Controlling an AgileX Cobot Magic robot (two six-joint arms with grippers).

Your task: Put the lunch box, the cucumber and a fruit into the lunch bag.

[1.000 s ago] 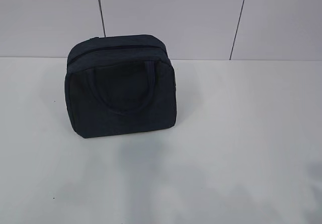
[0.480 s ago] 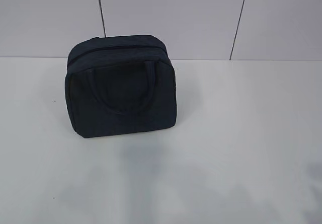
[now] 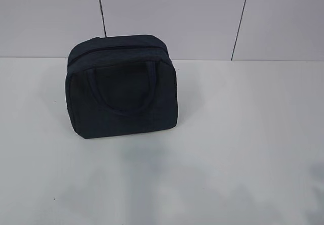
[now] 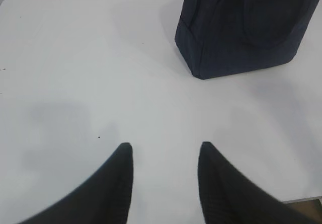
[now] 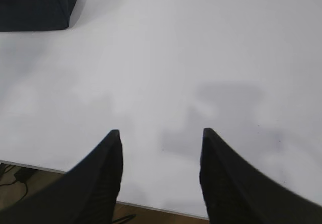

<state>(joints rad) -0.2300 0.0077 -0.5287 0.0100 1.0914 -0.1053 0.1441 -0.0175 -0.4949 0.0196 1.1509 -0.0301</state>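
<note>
The dark navy lunch bag point(image 3: 121, 86) stands upright on the white table point(image 3: 243, 134), left of the middle, its top zipper closed and its loop handles hanging down the front. The left wrist view has the lunch bag point(image 4: 244, 27) at the upper right, well ahead of my left gripper point(image 4: 165, 146), which is open with only bare table between its fingers. My right gripper point(image 5: 160, 132) is open too, hovering over the near table edge, with a corner of the lunch bag point(image 5: 35, 5) at the far upper left. The lunch box, the cucumber and the fruit are out of view. Neither gripper shows in the exterior view.
A pale panelled wall point(image 3: 202, 17) rises right behind the table. The table's near edge point(image 5: 50, 169) runs under my right gripper, with brown floor and a dark cable below it.
</note>
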